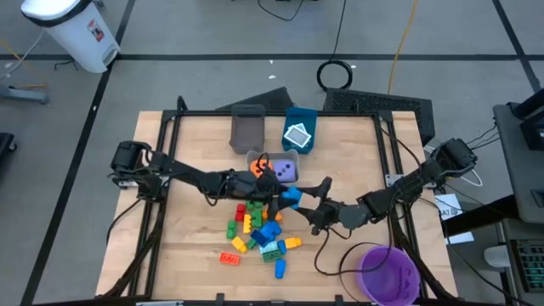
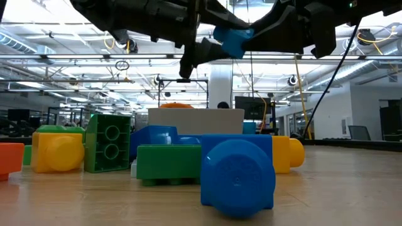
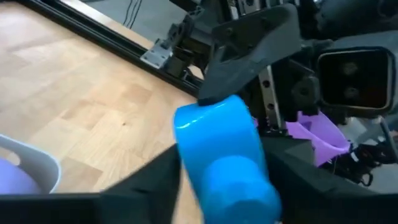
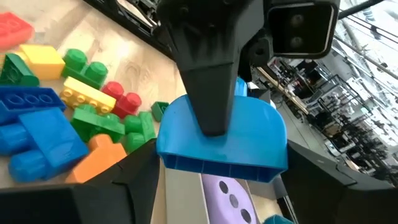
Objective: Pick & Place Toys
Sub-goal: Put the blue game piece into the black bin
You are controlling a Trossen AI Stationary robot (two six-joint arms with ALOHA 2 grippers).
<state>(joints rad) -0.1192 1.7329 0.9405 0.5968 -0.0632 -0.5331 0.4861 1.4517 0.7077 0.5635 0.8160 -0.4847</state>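
Two hands meet on one blue brick (image 1: 291,196), held in the air over the middle of the tabletop (image 1: 195,144). The left hand (image 1: 279,192) has its fingers closed against the brick from the 9 o'clock side. The right hand (image 1: 304,202) clasps it from 3 o'clock, fingers partly open around the brick's width.

This looks like a hand-to-hand pass. Which way it goes cannot be told. The next move calls for one hand to let go cleanly while the other keeps its hold, then to carry the brick to a container.

The pile of bricks (image 1: 255,231) lies at 6 o'clock of the held brick. A purple die (image 1: 286,171) sits just at 12 o'clock. Farther that way stand a grey bin (image 1: 247,132) and a blue bin (image 1: 303,114). A purple bowl (image 1: 389,274) sits at 4 o'clock.

The tabletop is pale wood. Beyond it are a grey floor with cables and a wide, brightly lit hall.
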